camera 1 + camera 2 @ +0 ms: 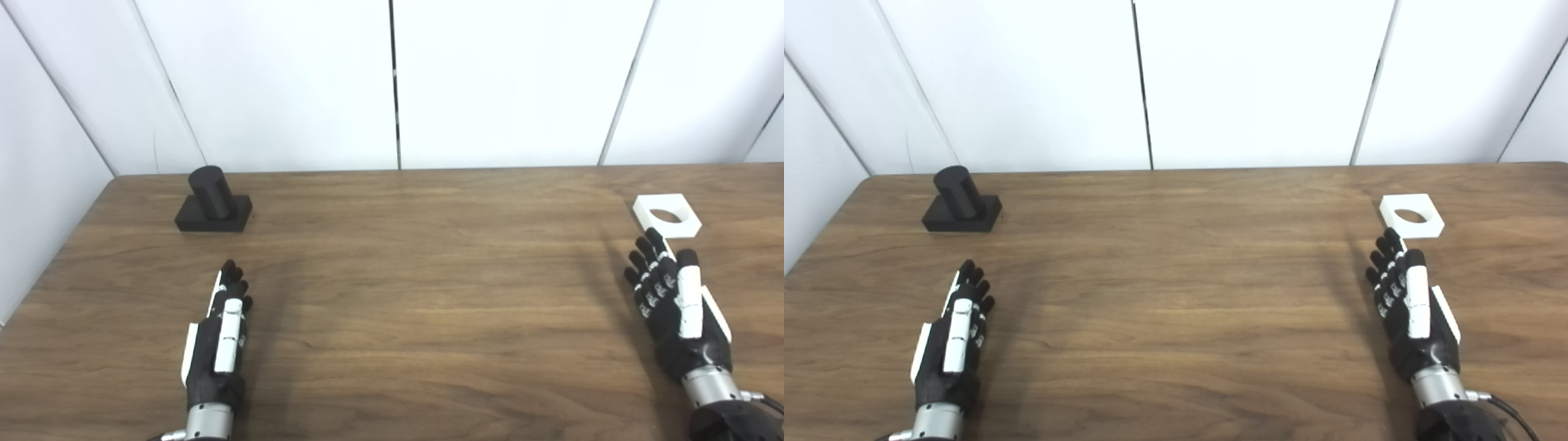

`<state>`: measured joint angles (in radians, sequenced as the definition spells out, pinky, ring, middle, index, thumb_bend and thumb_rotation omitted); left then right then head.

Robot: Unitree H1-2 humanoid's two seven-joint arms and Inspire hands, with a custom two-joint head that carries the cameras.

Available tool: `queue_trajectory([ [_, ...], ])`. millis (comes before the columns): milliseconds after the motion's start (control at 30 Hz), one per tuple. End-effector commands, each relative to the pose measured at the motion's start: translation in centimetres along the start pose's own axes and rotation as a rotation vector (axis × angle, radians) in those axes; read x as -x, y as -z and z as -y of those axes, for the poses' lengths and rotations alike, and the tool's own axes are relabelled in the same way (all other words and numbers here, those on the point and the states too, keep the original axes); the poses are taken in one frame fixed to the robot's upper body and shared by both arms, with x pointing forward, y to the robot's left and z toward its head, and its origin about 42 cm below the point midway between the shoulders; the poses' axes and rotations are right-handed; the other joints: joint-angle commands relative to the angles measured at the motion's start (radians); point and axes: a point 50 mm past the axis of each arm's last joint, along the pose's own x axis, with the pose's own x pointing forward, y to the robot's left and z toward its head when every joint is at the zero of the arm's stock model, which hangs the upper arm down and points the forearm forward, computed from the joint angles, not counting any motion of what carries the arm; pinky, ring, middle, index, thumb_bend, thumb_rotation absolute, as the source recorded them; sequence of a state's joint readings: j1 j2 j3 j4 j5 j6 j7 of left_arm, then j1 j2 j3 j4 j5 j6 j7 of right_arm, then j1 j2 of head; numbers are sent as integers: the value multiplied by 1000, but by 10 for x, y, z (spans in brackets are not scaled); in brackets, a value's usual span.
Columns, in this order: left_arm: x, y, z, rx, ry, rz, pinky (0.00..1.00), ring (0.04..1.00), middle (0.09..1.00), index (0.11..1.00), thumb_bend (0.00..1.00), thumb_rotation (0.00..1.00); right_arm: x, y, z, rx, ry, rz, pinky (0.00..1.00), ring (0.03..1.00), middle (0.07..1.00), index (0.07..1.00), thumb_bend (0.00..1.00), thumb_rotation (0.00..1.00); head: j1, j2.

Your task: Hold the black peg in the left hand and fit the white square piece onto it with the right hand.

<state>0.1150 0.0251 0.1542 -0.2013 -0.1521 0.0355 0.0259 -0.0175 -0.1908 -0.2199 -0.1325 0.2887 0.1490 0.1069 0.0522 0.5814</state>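
Wooden table [392, 294], black peg [214, 201], white square piece [666, 215]

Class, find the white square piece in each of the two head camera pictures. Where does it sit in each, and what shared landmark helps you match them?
Left eye view: the white square piece lies flat near the right edge, just beyond the right hand.
Right eye view: it lies further in from the right edge, again just beyond that hand.
Shared landmark: the black peg stands at far left on the table.
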Motion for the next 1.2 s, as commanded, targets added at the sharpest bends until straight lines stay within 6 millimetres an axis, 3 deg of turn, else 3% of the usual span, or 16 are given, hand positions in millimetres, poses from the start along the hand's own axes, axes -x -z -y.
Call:
queue_trajectory([
  [0, -1, -7, 0, -13, 15, 23, 1000, 1000, 993, 1000, 626, 815, -6, -13, -5, -4, -24, 65, 1000, 1000, 1000, 1000, 571, 1000, 0, 0],
  [267, -1, -8, 1, -10, 19, 17, 1000, 1000, 995, 1000, 639, 814, -6, -14, -5, -9, -25, 65, 1000, 1000, 1000, 1000, 575, 1000, 2, 1],
  [500, -2, -11, 3, -20, 20, 24, 1000, 1000, 990, 1000, 581, 809, -7, -14, -4, 0, -29, 63, 1000, 1000, 1000, 1000, 578, 1000, 8, 4],
  [700, -4, -16, 2, -29, 15, 36, 1000, 1000, 1000, 1000, 569, 738, -8, -13, -2, 7, -43, 57, 1000, 1000, 1000, 1000, 571, 1000, 21, 5],
  [767, -5, -21, 0, -27, 6, 40, 1000, 1000, 1000, 1000, 574, 717, -8, -13, -2, 16, -46, 53, 1000, 1000, 1000, 1000, 571, 1000, 26, 5],
  [900, -10, -36, -7, -43, -9, 80, 1000, 1000, 1000, 1000, 549, 803, -9, -13, -4, 21, -46, 51, 1000, 1000, 1000, 1000, 574, 1000, 32, 5],
  [967, -14, -48, -11, -55, -44, 110, 1000, 1000, 993, 1000, 552, 781, -10, -12, -4, 10, -49, 53, 1000, 1000, 1000, 1000, 571, 1000, 38, 5],
  [1067, -21, -64, -17, -90, -48, 137, 1000, 1000, 999, 1000, 567, 840, -10, -10, -4, 11, -55, 48, 1000, 1000, 1000, 1000, 564, 1000, 52, 3],
  [1167, -28, -79, -24, -89, -41, 161, 1000, 1000, 1000, 1000, 624, 698, -11, -8, -3, 21, -58, 41, 1000, 1000, 1000, 1000, 573, 1000, 60, 2],
])
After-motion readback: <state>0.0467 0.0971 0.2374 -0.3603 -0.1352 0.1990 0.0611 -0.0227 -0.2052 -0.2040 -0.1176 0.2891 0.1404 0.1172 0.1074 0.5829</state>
